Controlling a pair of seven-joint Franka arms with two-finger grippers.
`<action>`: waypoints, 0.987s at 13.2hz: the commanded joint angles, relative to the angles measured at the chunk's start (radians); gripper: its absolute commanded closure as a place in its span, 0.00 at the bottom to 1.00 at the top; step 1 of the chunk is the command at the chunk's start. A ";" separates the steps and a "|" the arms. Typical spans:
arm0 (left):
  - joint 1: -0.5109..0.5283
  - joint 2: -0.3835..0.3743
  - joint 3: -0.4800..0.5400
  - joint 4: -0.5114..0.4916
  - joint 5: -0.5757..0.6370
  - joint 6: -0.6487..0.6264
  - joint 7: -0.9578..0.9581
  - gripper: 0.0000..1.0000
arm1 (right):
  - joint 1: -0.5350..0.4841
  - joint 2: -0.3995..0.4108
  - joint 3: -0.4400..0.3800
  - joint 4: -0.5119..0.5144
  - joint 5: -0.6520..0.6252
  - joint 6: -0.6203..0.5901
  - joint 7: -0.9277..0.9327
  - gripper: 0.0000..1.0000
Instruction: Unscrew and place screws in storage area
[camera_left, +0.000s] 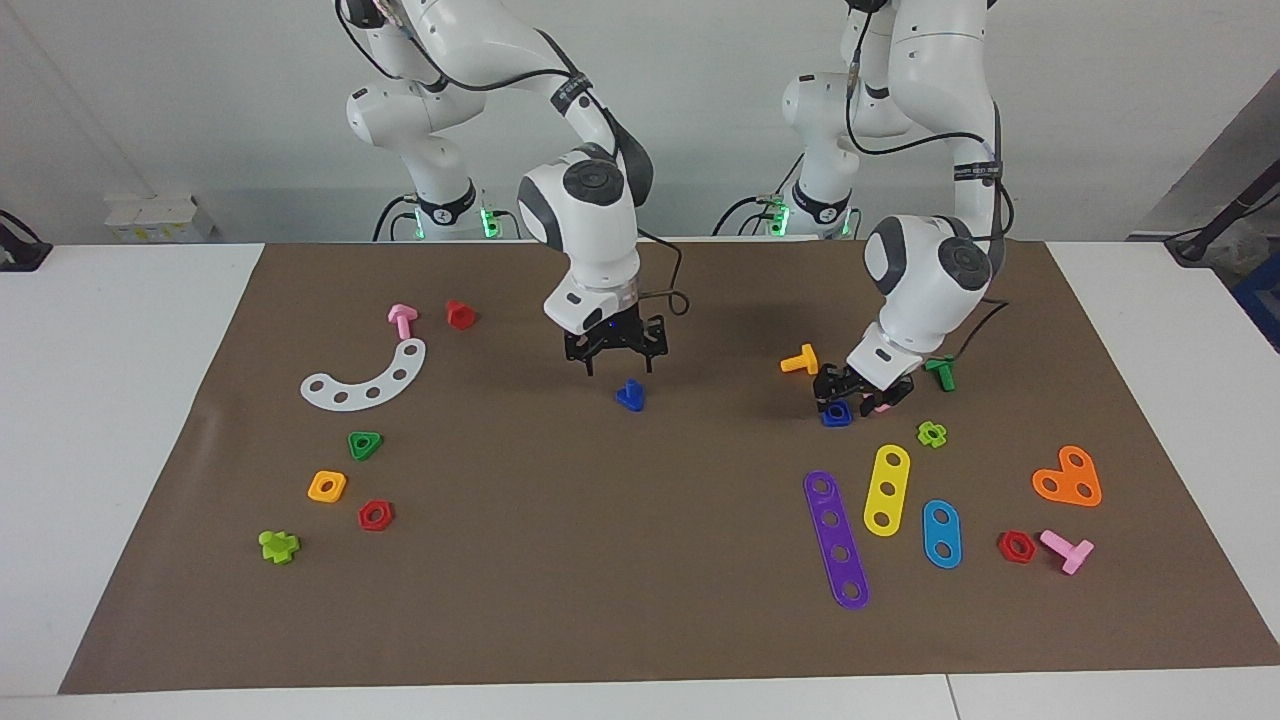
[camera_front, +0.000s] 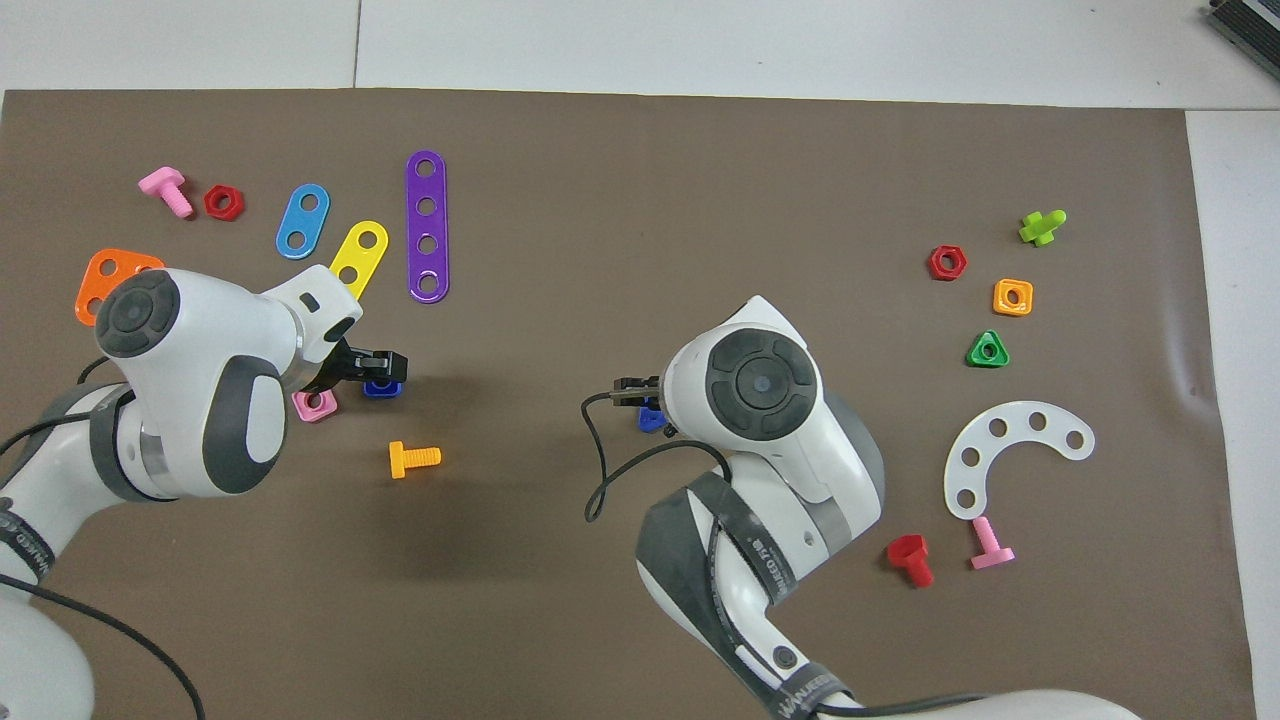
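Note:
The dark-blue triangular-headed bolt (camera_left: 630, 396) stands on the brown mat (camera_left: 640, 600) near its middle; in the overhead view the bolt (camera_front: 650, 420) is half hidden under the right arm. My right gripper (camera_left: 617, 362) hangs open just above it, apart from it. The blue square nut (camera_left: 836, 414) lies flat on the mat toward the left arm's end, beside a pink square nut (camera_front: 315, 404). My left gripper (camera_left: 848, 390) is low over the blue nut (camera_front: 381, 388), its fingers spread and off it. No separate storage area is marked.
An orange bolt (camera_left: 800, 360) and a green bolt (camera_left: 940, 372) lie close to the left gripper. Purple (camera_left: 836, 538), yellow (camera_left: 886, 489) and blue (camera_left: 941, 533) strips lie farther from the robots. A white arc (camera_left: 365, 378), red bolt (camera_left: 460, 314) and several nuts sit toward the right arm's end.

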 joint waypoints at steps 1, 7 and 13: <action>0.017 -0.042 -0.004 -0.014 -0.012 -0.058 0.027 0.00 | -0.001 0.011 -0.003 -0.007 -0.018 0.022 0.017 0.07; 0.152 -0.165 -0.004 0.019 0.054 -0.335 0.090 0.00 | 0.036 0.048 -0.003 -0.059 -0.043 0.108 0.022 0.15; 0.237 -0.293 -0.002 0.008 0.165 -0.452 0.090 0.00 | 0.034 0.050 -0.003 -0.070 -0.046 0.120 0.023 0.35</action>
